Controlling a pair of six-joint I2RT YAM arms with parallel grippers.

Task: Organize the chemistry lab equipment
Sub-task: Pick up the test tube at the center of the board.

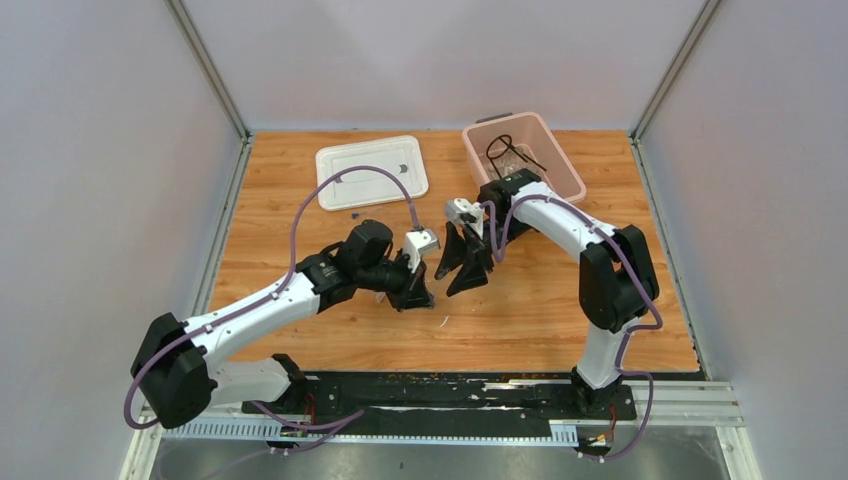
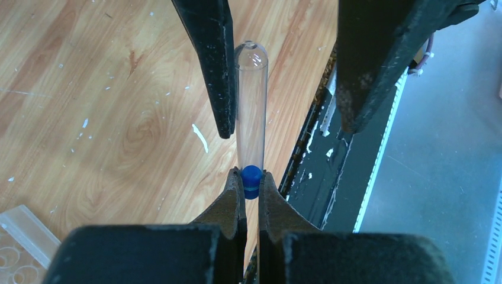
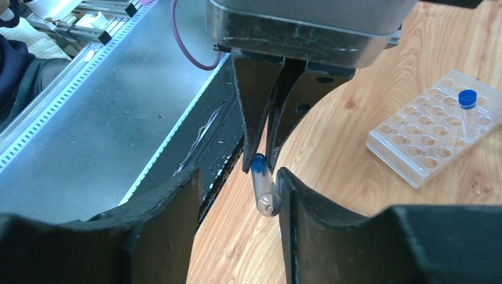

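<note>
Claws, overhead view: the left claw (image 1: 418, 296) and right claw (image 1: 466, 268) are set tip to tip above mid-table; their states cannot be told here.
Progress, overhead view: the black wire ring tripod (image 1: 511, 150) is seen lying in the pink bin (image 1: 565, 165), beyond the right claw; the white lid (image 1: 371, 172) is laid flat beyond the left claw.
Room, overhead view: the wooden table (image 1: 560, 320) is enclosed by plain pale walls on three sides.
Grip, left wrist view: the left claw is pinched on the cap of a blue-capped tube (image 2: 251, 112); the right claw's fingers (image 2: 208, 65) are spread either side of its clear body.
Rack, left wrist view: a corner of the clear tube rack (image 2: 21, 245) is seen just beside the left claw.
Done, right wrist view: one racked tube (image 3: 468, 106) is stood in the rack, off to the claws' side.
Left, judged: a handover appears under way; the held tube is not yet racked, and most wells are unfilled.
Surface, right wrist view: the wood is flecked with white, and grey metal is seen past its edge.
</note>
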